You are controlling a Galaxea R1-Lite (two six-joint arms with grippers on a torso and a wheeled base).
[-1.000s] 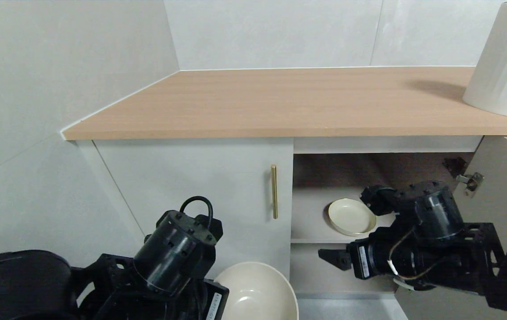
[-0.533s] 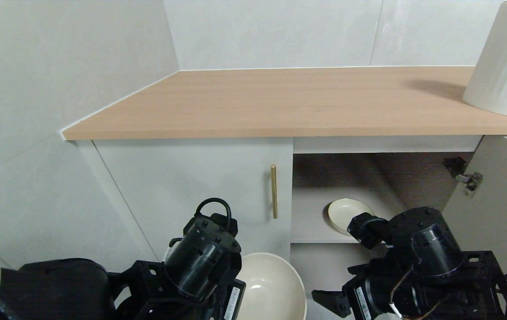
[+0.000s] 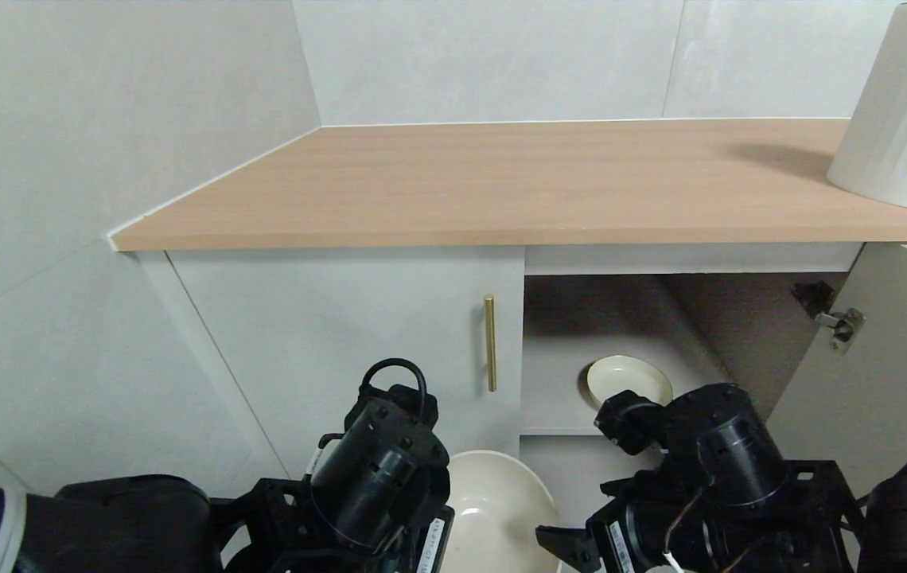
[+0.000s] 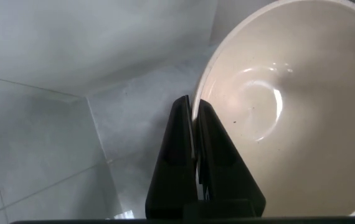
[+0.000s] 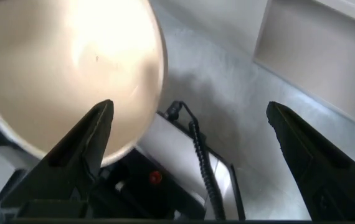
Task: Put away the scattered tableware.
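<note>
My left gripper [image 4: 194, 103] is shut on the rim of a large cream bowl [image 4: 289, 106], held low in front of the closed cabinet door. The same bowl [image 3: 493, 509] sits at the bottom centre of the head view and appears again as a pale disc [image 5: 71, 68] in the right wrist view. My right gripper [image 5: 190, 111] is open and holds nothing, low in front of the open cabinet and just right of the bowl. A small cream plate [image 3: 628, 380] lies on the cabinet shelf [image 3: 553, 398], beyond the right arm.
The cabinet's right door [image 3: 883, 382] stands open; its left door, with a brass handle [image 3: 490, 342], is closed. A wooden countertop [image 3: 501, 183] runs above, carrying a white ribbed shade [image 3: 903, 111] at the far right. A black cable [image 5: 196, 155] runs over my own hardware.
My right arm has drawn back out of the cabinet and dropped lower. My left arm has carried the bowl to the right, toward the open compartment.
</note>
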